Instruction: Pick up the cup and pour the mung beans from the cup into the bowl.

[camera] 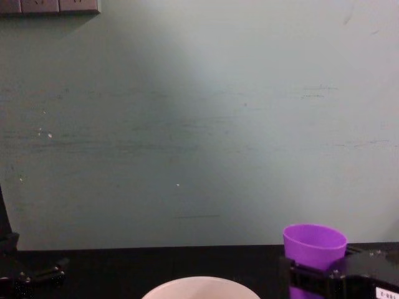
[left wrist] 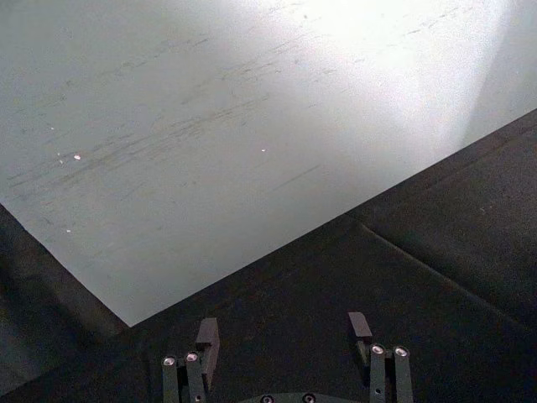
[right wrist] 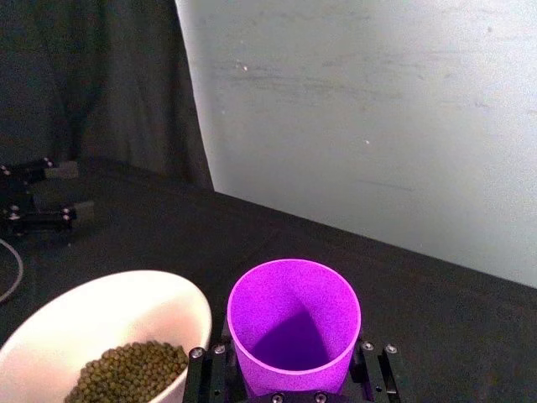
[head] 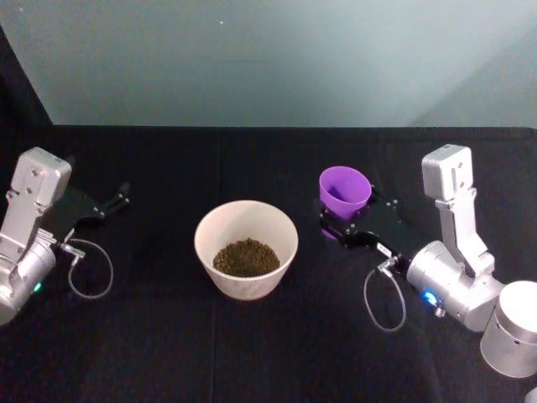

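The purple cup (head: pixel 344 191) stands upright to the right of the bowl, and its inside (right wrist: pixel 294 323) looks empty. My right gripper (head: pixel 346 220) is shut on the cup, with its black fingers (right wrist: pixel 373 378) pressed against both sides; the chest view shows the cup (camera: pixel 313 246) held at the lower right. The pale bowl (head: pixel 206 243) sits at the table's middle with mung beans (head: pixel 246 257) heaped in its bottom, and its rim (right wrist: pixel 50 332) lies just beside the cup. My left gripper (head: pixel 116 200) rests open at the far left, well away from the bowl, nothing between its fingers (left wrist: pixel 207 334).
Black cloth (head: pixel 268 353) covers the table up to a pale green wall (camera: pixel 199 124) at the back. Loose cable loops hang by each wrist (head: pixel 88 269) (head: pixel 384 300). The left gripper also shows far off in the right wrist view (right wrist: pixel 38 214).
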You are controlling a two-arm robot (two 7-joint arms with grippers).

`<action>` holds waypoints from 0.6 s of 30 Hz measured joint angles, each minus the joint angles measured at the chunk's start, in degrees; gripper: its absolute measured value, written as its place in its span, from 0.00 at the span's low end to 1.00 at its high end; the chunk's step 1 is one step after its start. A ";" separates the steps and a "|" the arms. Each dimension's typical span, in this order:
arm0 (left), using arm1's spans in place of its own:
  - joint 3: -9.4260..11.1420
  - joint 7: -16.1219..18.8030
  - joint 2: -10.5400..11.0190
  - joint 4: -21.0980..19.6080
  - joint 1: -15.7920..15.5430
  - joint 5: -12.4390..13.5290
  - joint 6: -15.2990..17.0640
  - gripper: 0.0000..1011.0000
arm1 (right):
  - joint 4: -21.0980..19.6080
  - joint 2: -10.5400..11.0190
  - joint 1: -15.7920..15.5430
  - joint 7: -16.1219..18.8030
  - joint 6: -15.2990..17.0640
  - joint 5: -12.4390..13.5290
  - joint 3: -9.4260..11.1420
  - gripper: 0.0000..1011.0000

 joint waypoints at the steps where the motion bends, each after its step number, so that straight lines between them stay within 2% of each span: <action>1: 0.00 0.00 0.00 0.00 0.00 0.00 0.00 0.99 | 0.19 0.08 0.05 -0.08 -0.03 0.12 -0.07 0.72; 18: 0.00 0.00 0.00 0.00 0.00 0.00 0.00 0.99 | 5.57 1.60 1.19 -0.40 -2.91 2.65 -2.12 0.72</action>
